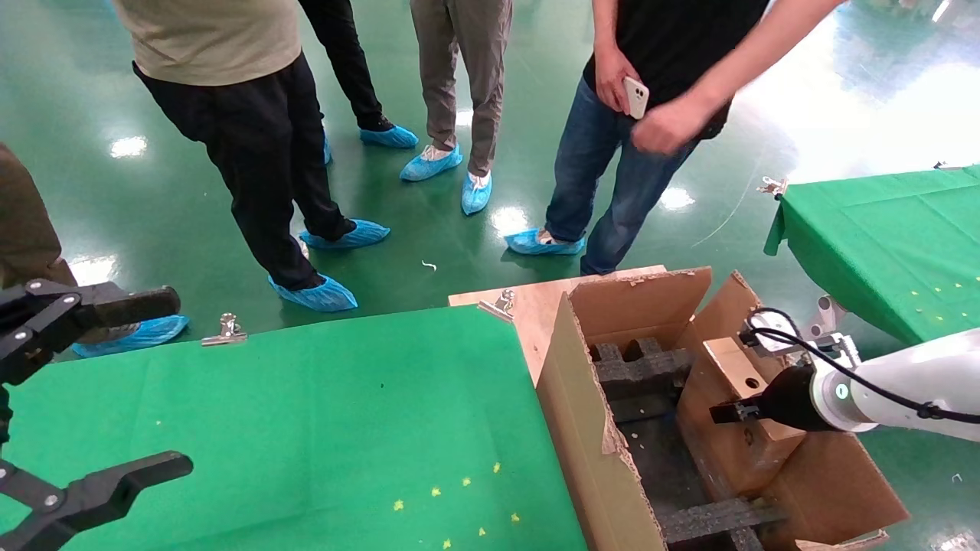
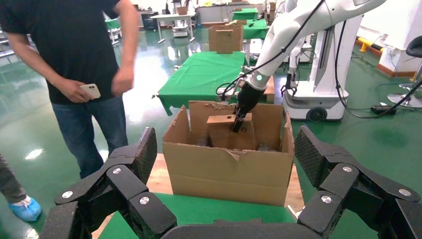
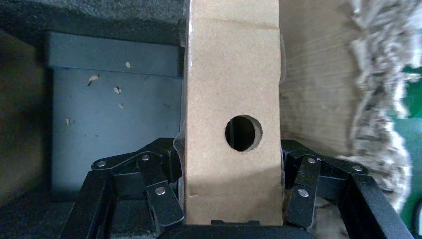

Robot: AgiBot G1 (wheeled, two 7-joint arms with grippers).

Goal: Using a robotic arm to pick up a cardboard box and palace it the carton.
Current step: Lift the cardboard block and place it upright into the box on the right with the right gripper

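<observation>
The small brown cardboard box (image 1: 731,451) with a round hole hangs tilted inside the large carton (image 1: 582,413), against its far-right wall, among black foam inserts (image 1: 643,367). The white robotic arm (image 1: 903,390) reaches in from the right; its right gripper (image 1: 726,413) is shut on the box. In the right wrist view the box (image 3: 229,74) sits between the right gripper's (image 3: 231,167) fingers (image 3: 159,194). The left wrist view shows the carton (image 2: 229,169) with the box (image 2: 221,137) in it. My left gripper (image 1: 164,383) is open and empty over the green table's left end.
The green-covered table (image 1: 344,413) lies left of the carton, with metal clips (image 1: 226,329) on its far edge. A wooden board (image 1: 536,302) lies under the carton. A second green table (image 1: 888,237) stands at the right. Several people (image 1: 260,138) stand beyond the tables.
</observation>
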